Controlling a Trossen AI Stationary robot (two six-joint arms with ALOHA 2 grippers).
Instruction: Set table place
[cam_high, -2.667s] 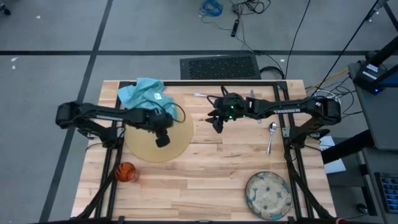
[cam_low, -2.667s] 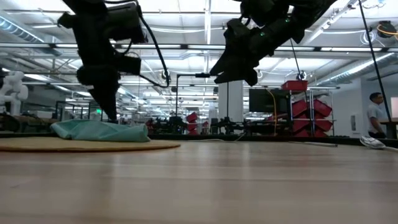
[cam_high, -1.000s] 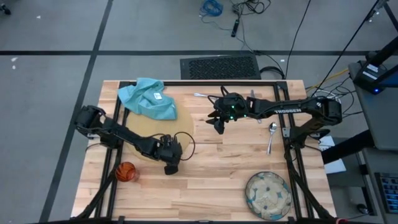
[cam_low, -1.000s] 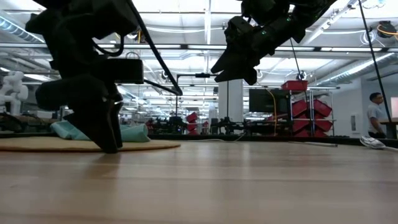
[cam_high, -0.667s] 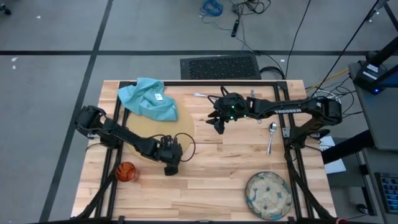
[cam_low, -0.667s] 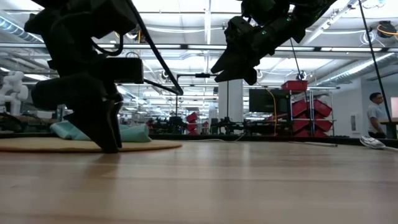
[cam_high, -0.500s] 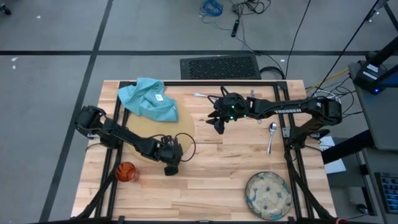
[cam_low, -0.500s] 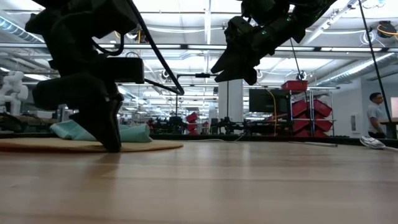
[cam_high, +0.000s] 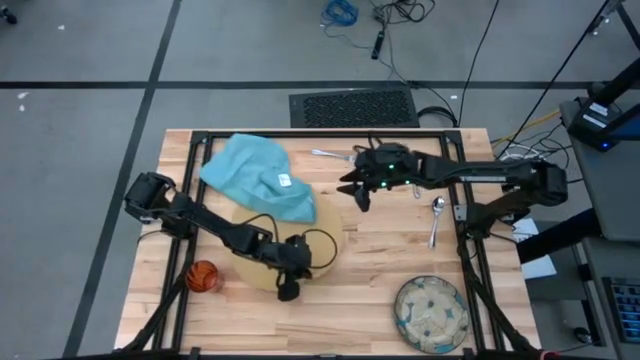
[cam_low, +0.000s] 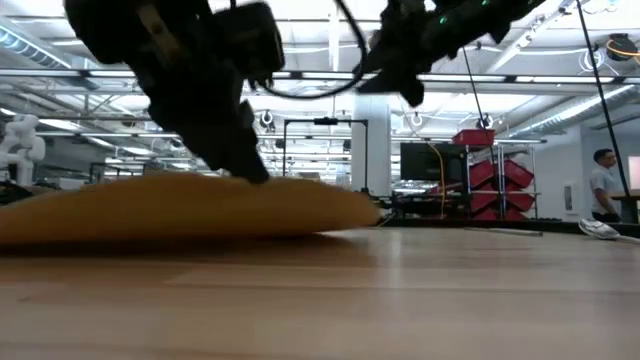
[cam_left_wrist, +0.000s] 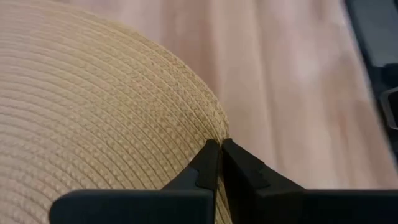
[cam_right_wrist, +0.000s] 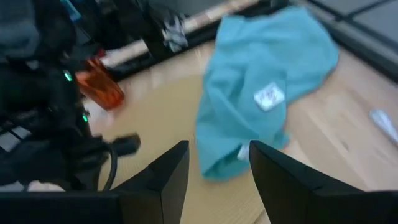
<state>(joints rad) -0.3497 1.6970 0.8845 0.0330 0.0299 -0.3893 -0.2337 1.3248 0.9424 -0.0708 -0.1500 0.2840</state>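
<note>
Jaws of the left gripper (cam_left_wrist: 219, 148) pinch the woven mat (cam_left_wrist: 93, 112) at its six o'clock rim, a light, floppy thing best dragged by its edge, while the right gripper (cam_right_wrist: 217, 163) hangs partly open.

On the table (cam_high: 380, 260) I count one round mat (cam_high: 260, 262), one blue napkin (cam_high: 255, 180), one orange cup (cam_high: 203, 275) and one patterned plate (cam_high: 432, 315). There's one spoon (cam_high: 437, 212) and one fork (cam_high: 328, 154). Two robot arms work above it all.
</note>
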